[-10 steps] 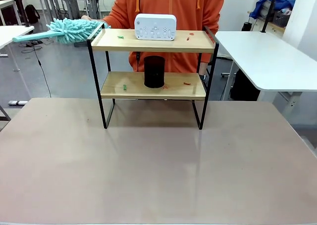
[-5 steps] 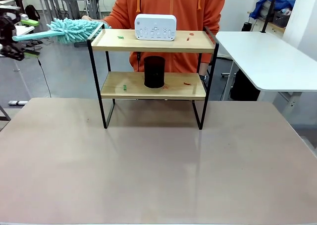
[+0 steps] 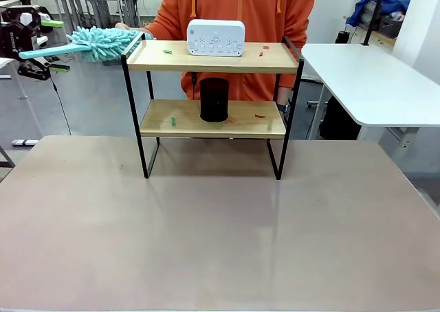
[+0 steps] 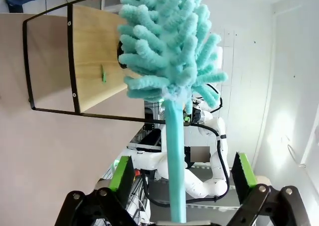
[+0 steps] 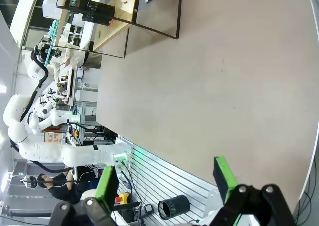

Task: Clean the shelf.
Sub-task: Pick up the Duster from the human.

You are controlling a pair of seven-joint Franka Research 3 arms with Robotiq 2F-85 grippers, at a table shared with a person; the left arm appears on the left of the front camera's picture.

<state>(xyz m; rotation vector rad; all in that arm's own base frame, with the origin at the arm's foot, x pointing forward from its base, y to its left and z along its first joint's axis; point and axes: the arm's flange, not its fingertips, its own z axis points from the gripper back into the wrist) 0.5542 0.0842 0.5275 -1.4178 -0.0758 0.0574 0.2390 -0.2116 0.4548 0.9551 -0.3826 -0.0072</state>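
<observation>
two left jaws spread wide — duster handle (image 4: 175,166) between them.

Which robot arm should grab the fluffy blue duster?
Left. The left claw, open, straddles the duster handle; the right claw is far away across the table.

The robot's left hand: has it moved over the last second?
Yes. The left hand has come in from the picture's left edge toward the shelf, and its open fingers now sit either side of the duster handle.
</observation>
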